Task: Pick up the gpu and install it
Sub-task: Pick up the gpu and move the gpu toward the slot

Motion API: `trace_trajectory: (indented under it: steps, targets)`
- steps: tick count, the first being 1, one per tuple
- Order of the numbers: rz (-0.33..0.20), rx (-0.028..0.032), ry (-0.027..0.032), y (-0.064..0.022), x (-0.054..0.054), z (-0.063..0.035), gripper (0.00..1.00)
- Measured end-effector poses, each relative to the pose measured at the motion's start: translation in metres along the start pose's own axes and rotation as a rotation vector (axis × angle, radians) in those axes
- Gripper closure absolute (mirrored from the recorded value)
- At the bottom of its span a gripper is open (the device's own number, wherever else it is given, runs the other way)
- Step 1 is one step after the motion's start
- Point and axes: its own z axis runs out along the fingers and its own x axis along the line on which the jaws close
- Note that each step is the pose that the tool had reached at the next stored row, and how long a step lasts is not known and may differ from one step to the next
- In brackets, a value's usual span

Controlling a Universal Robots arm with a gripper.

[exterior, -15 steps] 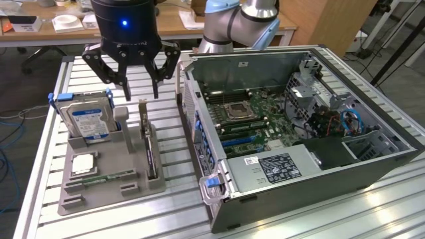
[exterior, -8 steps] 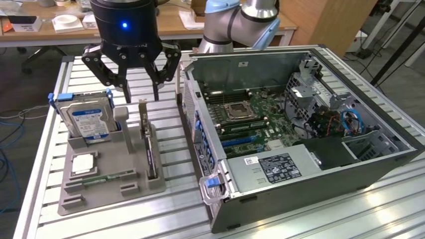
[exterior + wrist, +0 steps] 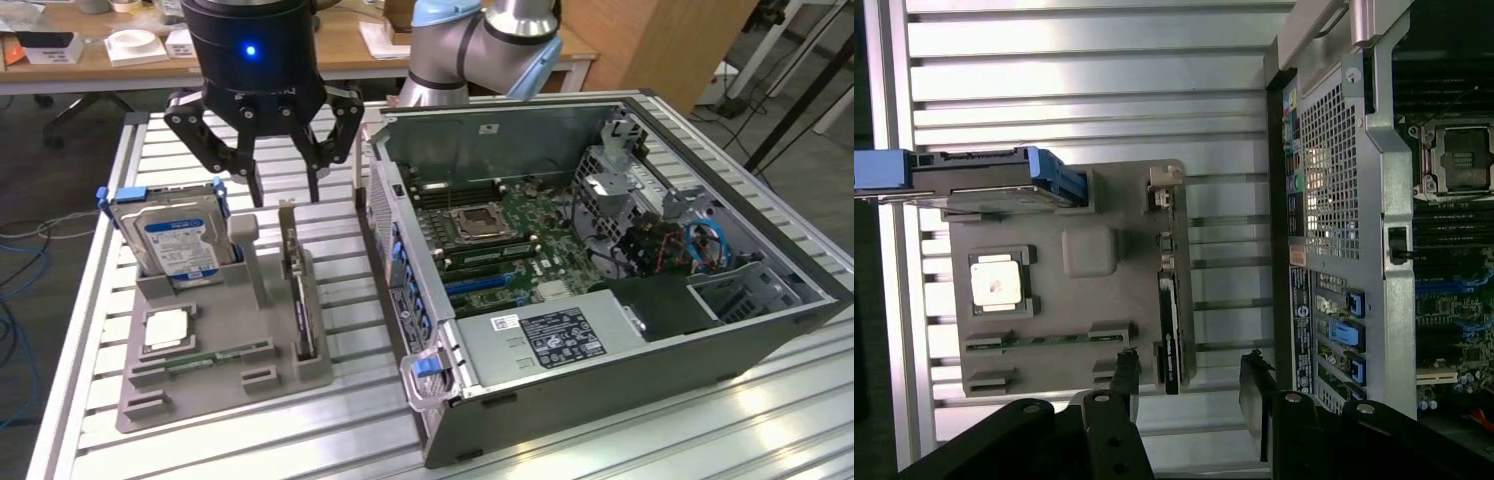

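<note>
Slatted table [image 3: 267, 450]: gripper [image 3: 283, 185] wide open, empty, above gpu [image 3: 302, 300] in tray [image 3: 260, 325]; hard drive [image 3: 180, 240], computer case [image 3: 601, 340] flanking.

Gripper [image 3: 283, 196]: black cylindrical body, glowing blue light, black linkage fingers [image 3: 211, 140], pivot screws. Arm [image 3: 510, 40]: silver-grey tubes, pale blue joint caps.

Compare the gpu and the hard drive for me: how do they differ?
The gpu is a slim dark card on its edge; the hard drive is boxy, silver, blue-labelled. The gpu stands nearer the computer case; the hard drive stands farther away. Both sit in slots of the gray holder.
</note>
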Motion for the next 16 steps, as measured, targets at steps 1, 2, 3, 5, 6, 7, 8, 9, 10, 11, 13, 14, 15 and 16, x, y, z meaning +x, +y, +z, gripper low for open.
trace_trajectory:
  steps: [1, 2, 3, 5, 6, 7, 8, 9, 10, 11, 13, 14, 15, 16]
  targets:
    - [0.0, 0.0, 0.0, 0.0, 0.0, 0.0, 0.47]
    - [0.0, -0.0001, 0.0, 0.0, 0.0, 0.0, 0.47]
    - [0.0, -0.0001, -0.0001, 0.0, 0.0, 0.0, 0.47]
    - [0.0, -0.0001, 0.0, 0.0, 0.0, 0.0007, 0.47]
    - [0.0, 0.0, 0.0, 0.0, 0.0, 0.0011, 0.47]
    - [0.0, -0.0001, -0.0001, -0.0001, 0.0001, 0.0018, 0.47]
    - [0.0, -0.0002, -0.0001, -0.0001, 0.0001, 0.0029, 0.47]
    - [0.0, -0.0001, 0.0, -0.0002, 0.0001, 0.0037, 0.47]
    - [0.0, 0.0, 0.0, -0.0002, 0.0001, 0.0043, 0.47]
    - [0.0, 0.0, 0.0, -0.0002, 0.0001, 0.0049, 0.47]
    - [0.0, -0.0001, -0.0001, -0.0003, 0.0002, 0.0065, 0.47]
    - [0.0, 0.0, 0.0, -0.0003, 0.0002, 0.0069, 0.47]
    - [0.0, -0.0001, -0.0001, -0.0003, 0.0002, 0.0075, 0.47]
    - [0.0, -0.0002, -0.0003, -0.0004, 0.0002, 0.0083, 0.47]
